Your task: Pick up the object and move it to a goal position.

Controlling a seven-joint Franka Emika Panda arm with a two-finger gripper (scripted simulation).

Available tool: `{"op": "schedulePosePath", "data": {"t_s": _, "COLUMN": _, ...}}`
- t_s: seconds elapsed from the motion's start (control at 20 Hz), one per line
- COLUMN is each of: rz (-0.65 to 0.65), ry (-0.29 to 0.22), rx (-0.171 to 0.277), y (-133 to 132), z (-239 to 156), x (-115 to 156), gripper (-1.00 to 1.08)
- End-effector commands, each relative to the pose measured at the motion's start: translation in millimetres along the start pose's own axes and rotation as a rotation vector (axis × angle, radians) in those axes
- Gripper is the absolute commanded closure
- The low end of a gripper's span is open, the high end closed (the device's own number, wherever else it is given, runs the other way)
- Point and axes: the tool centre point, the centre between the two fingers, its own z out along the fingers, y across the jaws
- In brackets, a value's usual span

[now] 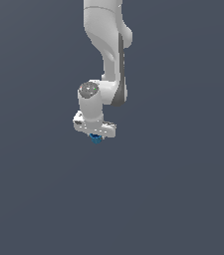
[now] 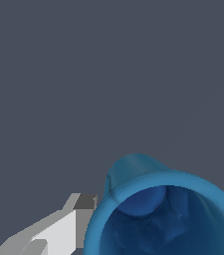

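The object (image 1: 96, 139) is a tiny bright blue thing just under the white hand of my arm, in the middle of the exterior view. In the wrist view the object (image 2: 158, 209) fills the near field and looks like a hollow blue cup with a rounded rim. My gripper (image 1: 95, 136) sits directly over it, with the jaws closed against its sides. One grey-white finger (image 2: 63, 229) touches its side in the wrist view; the other finger is almost wholly hidden behind the object. The object appears held off the floor.
A plain dark grey-blue surface (image 1: 183, 199) surrounds the arm in both views. The white arm (image 1: 108, 45) comes down from the top of the exterior view. No goal marker shows.
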Motion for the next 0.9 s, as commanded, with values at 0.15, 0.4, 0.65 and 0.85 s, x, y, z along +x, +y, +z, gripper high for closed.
{"op": "schedulePosePath", "data": {"t_s": 0.15, "rz": 0.000, "ry": 0.002, "rx": 0.000, "y": -11, "z": -31, "x": 8, "gripper": 1.08}}
{"op": "schedulePosePath", "data": {"t_s": 0.4, "rz": 0.000, "ry": 0.002, "rx": -0.001, "y": -26, "z": -71, "x": 18, "gripper": 1.08}}
{"op": "schedulePosePath", "data": {"t_s": 0.65, "rz": 0.000, "ry": 0.002, "rx": -0.001, "y": -38, "z": -102, "x": 26, "gripper": 1.08}}
{"op": "schedulePosePath", "data": {"t_s": 0.85, "rz": 0.000, "ry": 0.002, "rx": -0.001, "y": -44, "z": -118, "x": 31, "gripper": 1.08}}
